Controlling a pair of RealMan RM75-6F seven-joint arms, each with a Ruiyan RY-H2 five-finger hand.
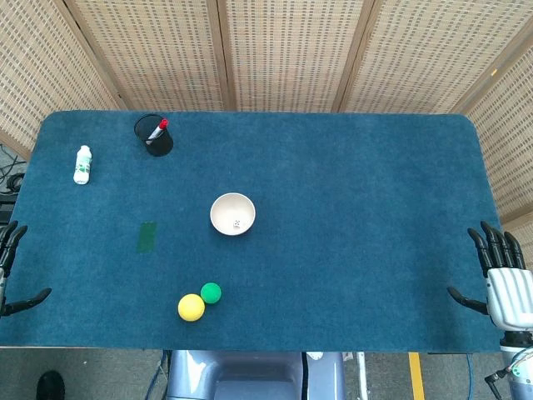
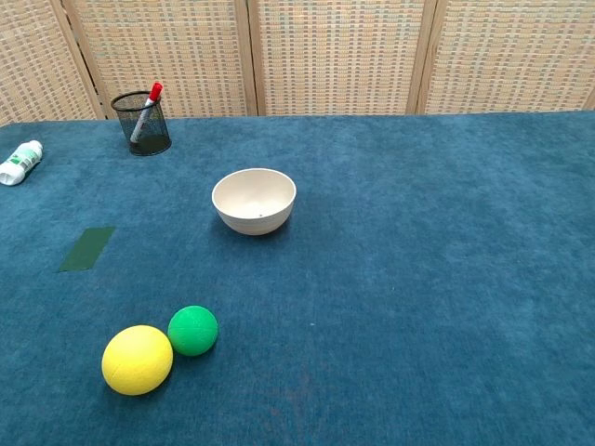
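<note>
A white bowl (image 1: 232, 213) (image 2: 254, 200) stands near the middle of the blue table (image 1: 358, 192). A yellow ball (image 1: 191, 307) (image 2: 137, 359) and a smaller green ball (image 1: 211, 292) (image 2: 193, 330) lie touching near the front edge. My left hand (image 1: 8, 267) shows at the far left edge of the head view, fingers spread, holding nothing. At the far right edge my right hand (image 1: 500, 271) hangs with fingers apart and empty. Neither hand appears in the chest view. Both are far from the balls and bowl.
A black mesh cup (image 1: 153, 135) (image 2: 141, 122) with a red-capped pen stands at the back left. A white bottle (image 1: 82, 164) (image 2: 19, 162) lies near the left edge. A dark green patch (image 1: 147, 237) (image 2: 86, 248) lies flat left of the bowl. Woven panels stand behind the table.
</note>
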